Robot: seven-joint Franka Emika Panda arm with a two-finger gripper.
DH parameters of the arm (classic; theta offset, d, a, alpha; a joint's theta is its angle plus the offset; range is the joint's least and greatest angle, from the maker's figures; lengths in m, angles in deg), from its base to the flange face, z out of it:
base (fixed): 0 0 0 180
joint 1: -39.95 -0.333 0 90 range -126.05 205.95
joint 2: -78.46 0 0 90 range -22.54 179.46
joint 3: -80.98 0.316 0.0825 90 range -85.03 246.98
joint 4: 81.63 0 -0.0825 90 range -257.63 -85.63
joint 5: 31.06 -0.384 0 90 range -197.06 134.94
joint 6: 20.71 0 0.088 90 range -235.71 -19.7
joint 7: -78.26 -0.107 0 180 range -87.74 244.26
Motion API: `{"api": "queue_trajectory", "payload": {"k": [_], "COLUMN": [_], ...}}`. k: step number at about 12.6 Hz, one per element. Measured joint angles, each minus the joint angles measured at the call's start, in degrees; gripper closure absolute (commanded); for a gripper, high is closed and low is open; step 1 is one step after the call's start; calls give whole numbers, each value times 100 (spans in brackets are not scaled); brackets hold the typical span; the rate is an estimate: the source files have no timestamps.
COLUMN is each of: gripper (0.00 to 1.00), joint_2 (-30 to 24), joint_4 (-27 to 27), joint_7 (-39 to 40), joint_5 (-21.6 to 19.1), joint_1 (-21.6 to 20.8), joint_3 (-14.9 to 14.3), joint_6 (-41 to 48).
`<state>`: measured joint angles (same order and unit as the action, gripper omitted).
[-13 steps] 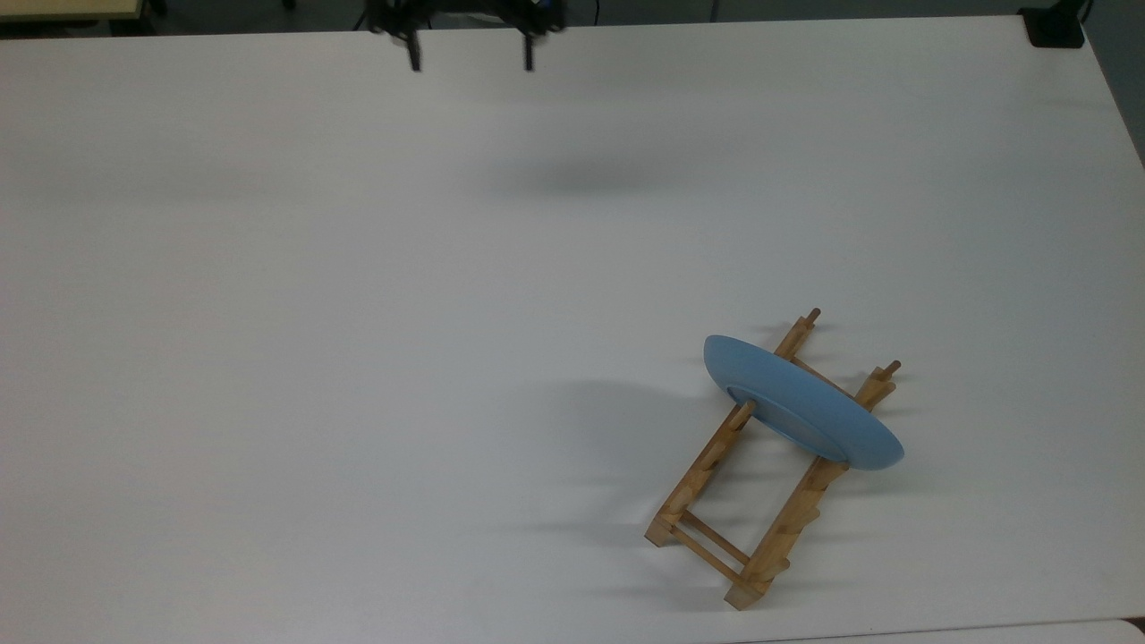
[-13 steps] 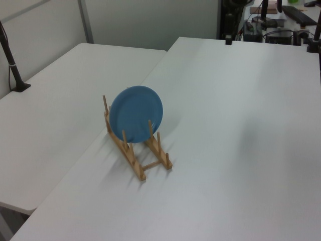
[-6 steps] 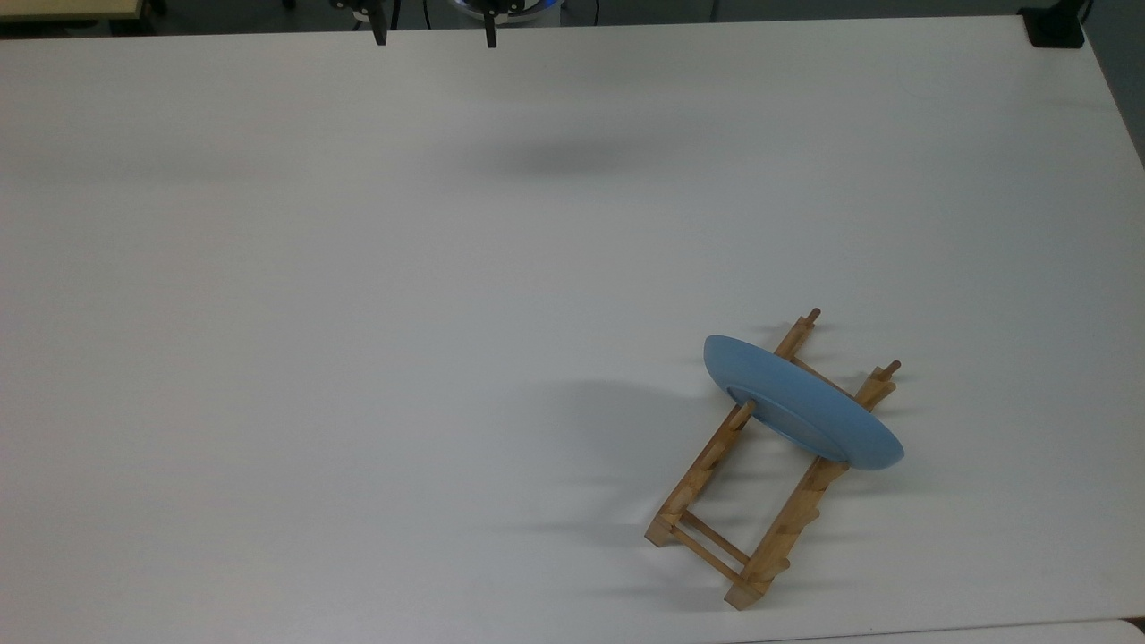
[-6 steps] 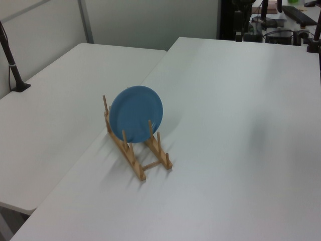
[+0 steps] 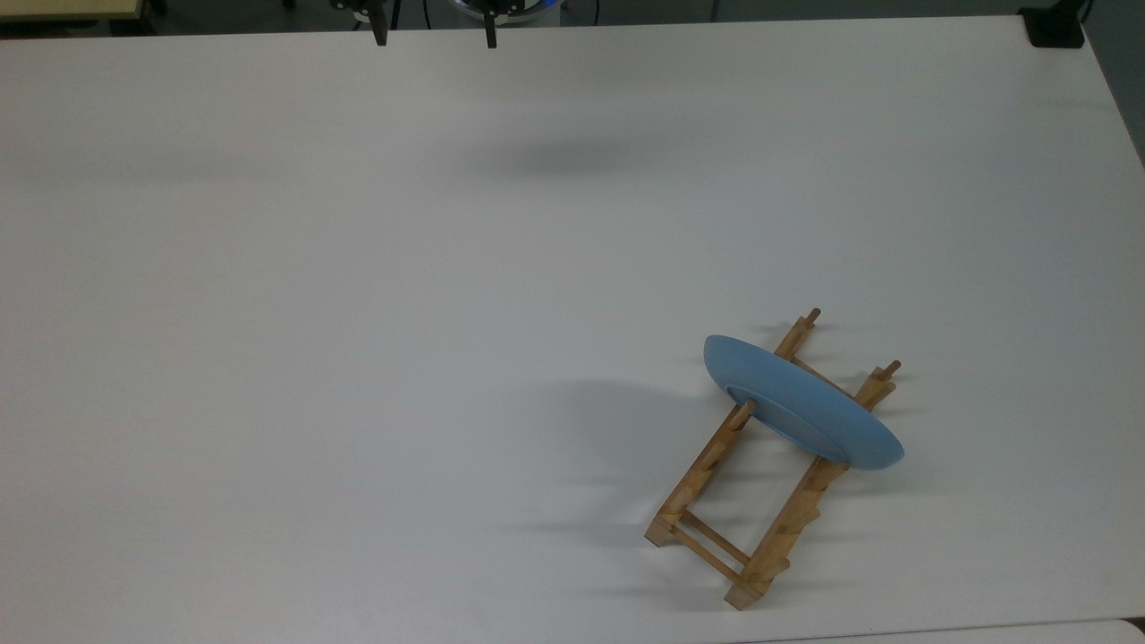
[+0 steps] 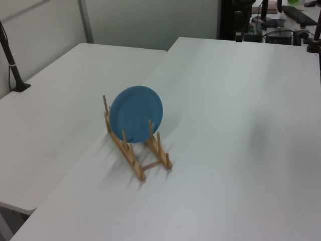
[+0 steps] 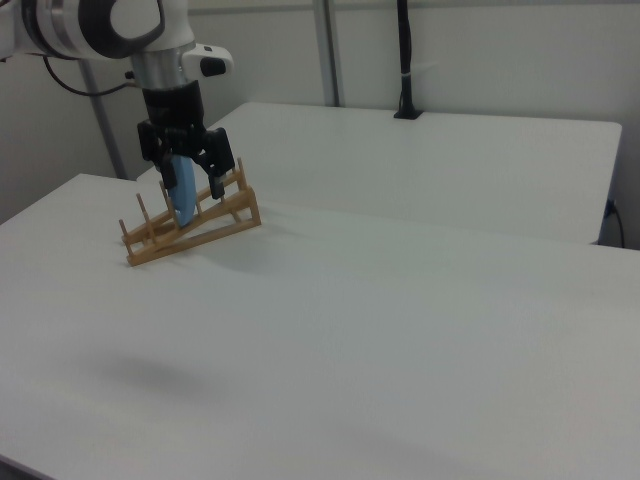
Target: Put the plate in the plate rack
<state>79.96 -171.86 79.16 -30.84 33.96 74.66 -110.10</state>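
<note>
The end effector (image 5: pixel 434 31), fingers spread apart, hangs far from the smooth round plate (image 5: pixel 802 404) upright in the wooden pegged plate rack (image 5: pixel 750 487).

Light-blue plate (image 5: pixel 802 402); pale wooden rack (image 5: pixel 753 483); white table (image 5: pixel 358 313).

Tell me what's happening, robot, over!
Gripper open, empty, far from rack. Plate standing on edge between the pegs of the plate rack. White table around it, nothing in the way. Over.
</note>
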Motion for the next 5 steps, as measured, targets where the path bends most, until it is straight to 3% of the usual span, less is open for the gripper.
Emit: {"api": "queue_trajectory", "payload": {"k": [5], "gripper": [0], "joint_2": [-5], "joint_4": [0], "joint_7": [-2], "joint_5": [0], "joint_1": [174], "joint_3": [63], "joint_6": [0]}}
